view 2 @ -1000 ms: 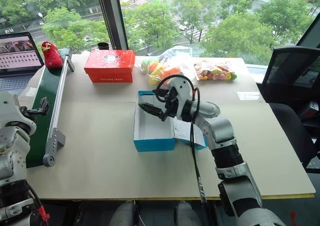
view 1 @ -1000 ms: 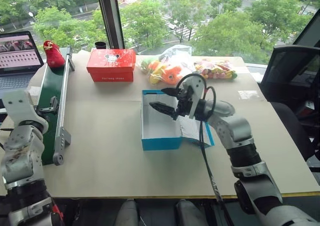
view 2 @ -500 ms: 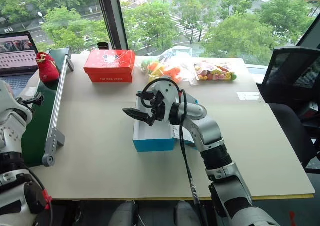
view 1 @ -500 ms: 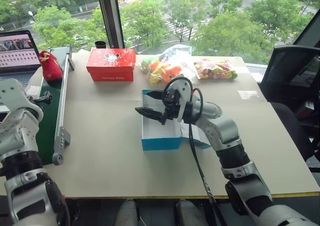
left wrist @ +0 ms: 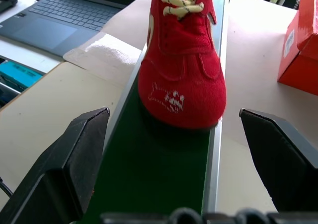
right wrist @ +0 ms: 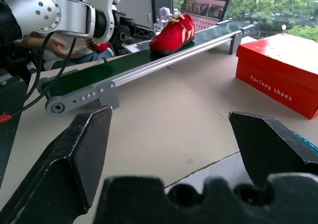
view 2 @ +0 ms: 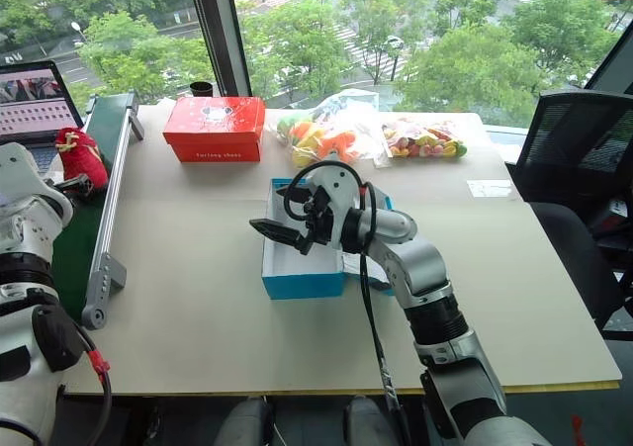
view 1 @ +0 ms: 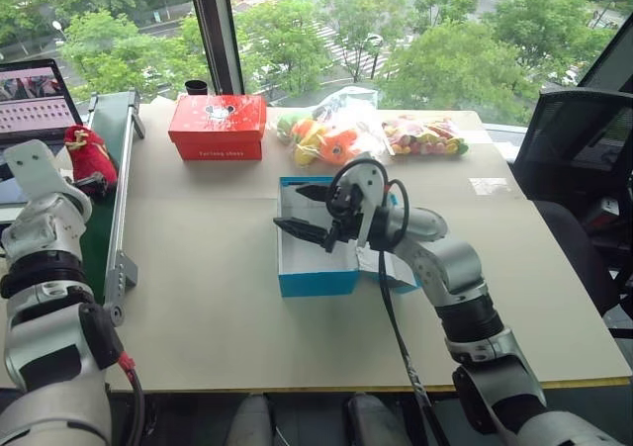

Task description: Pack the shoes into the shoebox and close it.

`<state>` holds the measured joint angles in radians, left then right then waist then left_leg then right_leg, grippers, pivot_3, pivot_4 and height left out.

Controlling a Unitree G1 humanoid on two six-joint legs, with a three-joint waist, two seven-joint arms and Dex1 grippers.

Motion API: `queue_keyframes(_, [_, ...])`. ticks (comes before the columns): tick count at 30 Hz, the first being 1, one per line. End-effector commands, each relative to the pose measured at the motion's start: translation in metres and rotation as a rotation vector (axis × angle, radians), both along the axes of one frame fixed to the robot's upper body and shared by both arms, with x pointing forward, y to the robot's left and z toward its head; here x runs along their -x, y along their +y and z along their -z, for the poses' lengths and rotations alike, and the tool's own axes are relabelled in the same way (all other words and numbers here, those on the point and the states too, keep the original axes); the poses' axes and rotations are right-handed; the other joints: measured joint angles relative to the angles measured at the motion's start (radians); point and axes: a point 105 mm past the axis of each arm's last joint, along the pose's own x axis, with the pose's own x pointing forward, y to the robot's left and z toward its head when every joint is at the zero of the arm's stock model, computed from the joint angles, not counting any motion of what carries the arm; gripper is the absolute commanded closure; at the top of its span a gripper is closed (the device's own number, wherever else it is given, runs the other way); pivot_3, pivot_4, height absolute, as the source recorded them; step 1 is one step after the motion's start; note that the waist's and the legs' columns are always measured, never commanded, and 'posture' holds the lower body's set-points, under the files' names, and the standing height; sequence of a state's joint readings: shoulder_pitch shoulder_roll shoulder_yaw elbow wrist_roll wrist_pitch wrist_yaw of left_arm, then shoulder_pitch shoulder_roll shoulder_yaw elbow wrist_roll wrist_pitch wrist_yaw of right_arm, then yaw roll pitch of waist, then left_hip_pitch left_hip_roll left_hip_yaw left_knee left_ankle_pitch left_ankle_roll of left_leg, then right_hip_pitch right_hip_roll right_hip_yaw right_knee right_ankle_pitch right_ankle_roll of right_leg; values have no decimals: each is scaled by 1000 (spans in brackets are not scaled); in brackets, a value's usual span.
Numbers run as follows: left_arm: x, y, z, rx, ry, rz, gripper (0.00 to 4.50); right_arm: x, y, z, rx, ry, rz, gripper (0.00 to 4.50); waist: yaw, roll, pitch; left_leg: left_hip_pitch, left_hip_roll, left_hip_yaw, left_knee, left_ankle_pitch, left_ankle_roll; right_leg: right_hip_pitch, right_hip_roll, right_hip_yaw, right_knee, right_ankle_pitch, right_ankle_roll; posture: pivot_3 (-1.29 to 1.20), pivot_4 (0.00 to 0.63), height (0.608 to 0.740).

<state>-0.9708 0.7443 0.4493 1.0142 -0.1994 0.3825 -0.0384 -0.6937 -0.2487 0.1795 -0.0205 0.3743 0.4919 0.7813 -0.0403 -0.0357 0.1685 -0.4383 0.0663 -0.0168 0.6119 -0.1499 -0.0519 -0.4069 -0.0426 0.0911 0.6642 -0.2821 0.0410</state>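
shoe: we see one red shoe [left wrist: 181,70] with yellow-white laces standing on the green conveyor belt [view 1: 99,238] at the left edge of the tabletop [view 1: 208,308], its toe toward our left gripper.
left gripper: our left gripper [left wrist: 189,149] hovers over the belt just short of the shoe, fingers [left wrist: 69,159] spread wide on either side, touching nothing.
shoebox: the blue shoebox [view 1: 316,268] lies open mid-tabletop, white inside.
right gripper: our right gripper [view 1: 309,214] hangs above the shoebox, pointing left, fingers spread, holding nothing.
elsewhere: a red box [view 1: 218,128], bagged toys [view 1: 336,134] and a laptop [view 1: 35,100] sit at the far side.
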Motion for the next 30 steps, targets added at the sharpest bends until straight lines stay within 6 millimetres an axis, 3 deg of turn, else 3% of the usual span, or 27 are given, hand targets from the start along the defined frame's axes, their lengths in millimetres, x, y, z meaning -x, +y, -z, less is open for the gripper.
queue_keyframes(1, [2,10,-14,-33,-34,-43,0,2,-10,-17,-45,-50,31,33,0,0,0,0,0,0,0,0,0,0,0,0,0,0,0,0,150,739])
queue_keyframes(9, [4,6,20,100,0,-42,0,-4,-24,-19,-37,-57,104,33,0,0,0,0,0,0,0,0,0,0,0,0,0,0,0,0,150,739])
queue_keyframes(13, [5,5,28,114,13,-38,1084,-4,-26,-19,-25,-61,111,0,5,0,0,0,0,0,0,0,-1,0,0,-1,1,0,0,0,150,739])
queue_keyframes(16, [4,4,28,126,4,-39,2191,-4,-26,-18,-19,-61,111,0,7,0,0,0,0,-1,0,1,-1,0,0,-1,1,0,0,0,150,739])
queue_keyframes(21, [3,6,17,121,-60,-48,3669,-5,-24,-17,-10,-62,109,0,4,0,0,1,0,-2,0,1,-2,0,0,-2,2,0,0,0,150,739])
queue_keyframes(22, [2,5,11,90,-73,-39,3917,-5,-24,-17,-9,-64,109,0,4,0,0,1,0,-3,0,1,-2,0,0,-2,2,0,0,0,150,739])
queue_keyframes(24, [-3,-1,-2,56,-121,-2,3917,-5,-24,-18,-10,-66,111,0,5,0,0,0,0,-3,0,2,-2,0,0,-2,2,0,0,0,150,739])
queue_keyframes(26, [-16,-25,-23,47,-214,112,3917,-8,-27,-22,-35,-59,124,0,12,0,0,-1,0,-4,0,2,-3,0,0,-3,1,0,0,0,150,739])
queue_keyframes(30, [-33,-120,-71,66,-423,523,3917,-22,-40,-49,-233,17,198,0,37,-1,1,-5,-1,-7,1,3,-5,0,0,-6,0,1,-1,0,150,739])
